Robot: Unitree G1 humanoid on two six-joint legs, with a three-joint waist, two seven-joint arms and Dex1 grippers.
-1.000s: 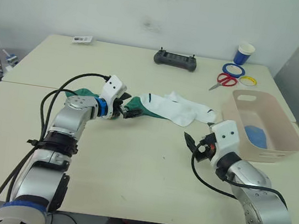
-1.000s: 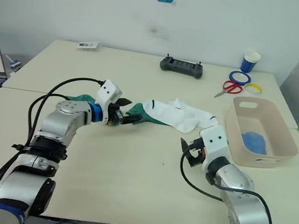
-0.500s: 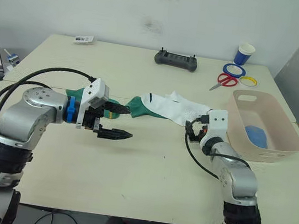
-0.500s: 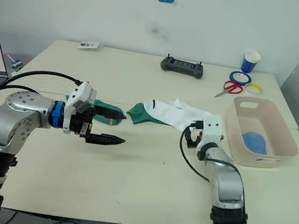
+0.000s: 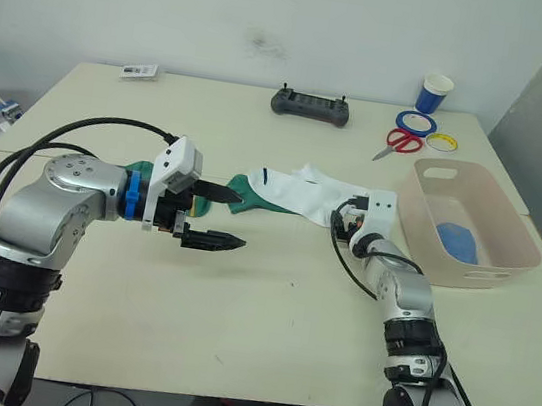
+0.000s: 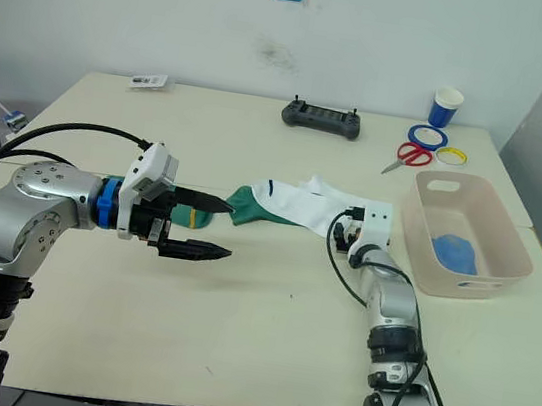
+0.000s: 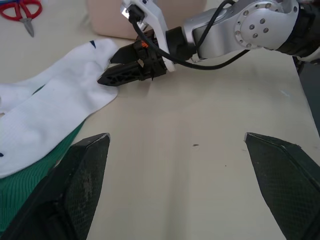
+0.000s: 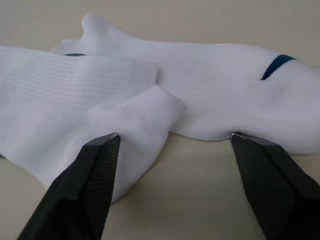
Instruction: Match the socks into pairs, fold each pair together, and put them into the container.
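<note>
1. While the right gripper (image 8: 167, 190) sits low on the table (image 5: 263, 333) with its fingers spread wide, the end of a white sock (image 8: 130, 120) lies just between them, so it looks set to close on that sock.
2. The two white socks (image 5: 318, 192) lie overlapped near the middle of the table, with a dark green sock (image 5: 245, 191) tucked under their left end.
3. The left gripper (image 5: 223, 219) hovers beside that green sock, fingers well apart and holding nothing; I'd guess it waits to take the other end of the pair.
4. A second green sock (image 6: 188, 216) peeks out behind the left arm.
5. The container (image 5: 464, 266) stands near the table's right edge with a light blue bundle (image 5: 458, 239) already inside, close to the right arm for easy dropping.
6. Scissors (image 5: 396, 142), tape rings (image 5: 434, 133), a paper cup (image 5: 433, 93) and a controller (image 5: 310, 108) sit along the far edge.
</note>
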